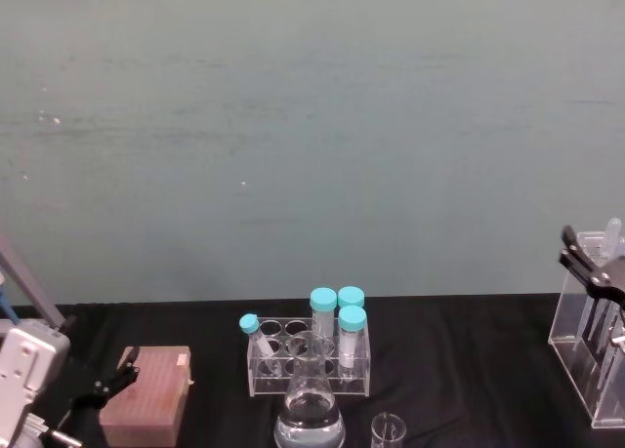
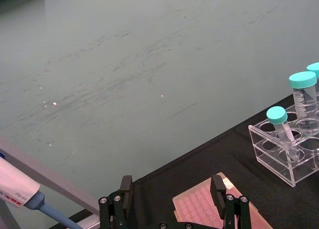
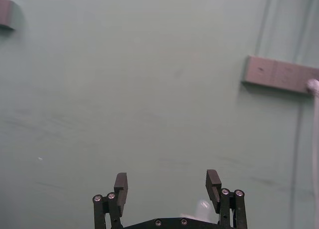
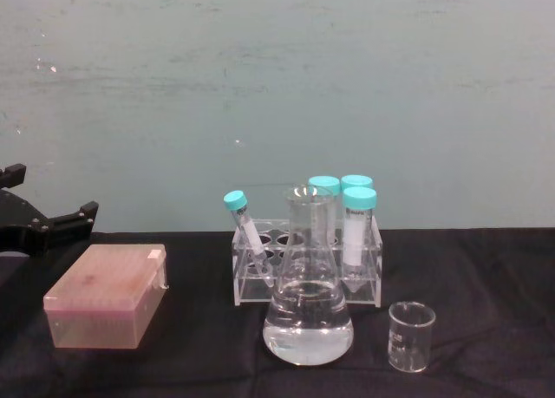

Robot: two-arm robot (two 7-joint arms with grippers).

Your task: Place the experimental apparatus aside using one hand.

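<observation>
A large conical flask (image 4: 308,316) with clear liquid stands at the table's front centre, also seen as the flask (image 1: 310,409) from the head. A small glass beaker (image 4: 409,335) sits just right of it. At the table's right edge stands a tall acrylic stand (image 1: 584,355) with glass tubes. My right gripper (image 1: 566,248) hovers open at the stand's top, with nothing clearly between its fingers (image 3: 121,186). My left gripper (image 4: 48,218) hangs open at the far left, above a pink box.
A clear rack (image 4: 308,268) with several teal-capped tubes stands right behind the flask. The pink tip box (image 4: 108,298) lies at the left, under the left gripper's fingers (image 2: 218,188). A pipette (image 2: 20,196) rests at the far left. A green wall backs the black table.
</observation>
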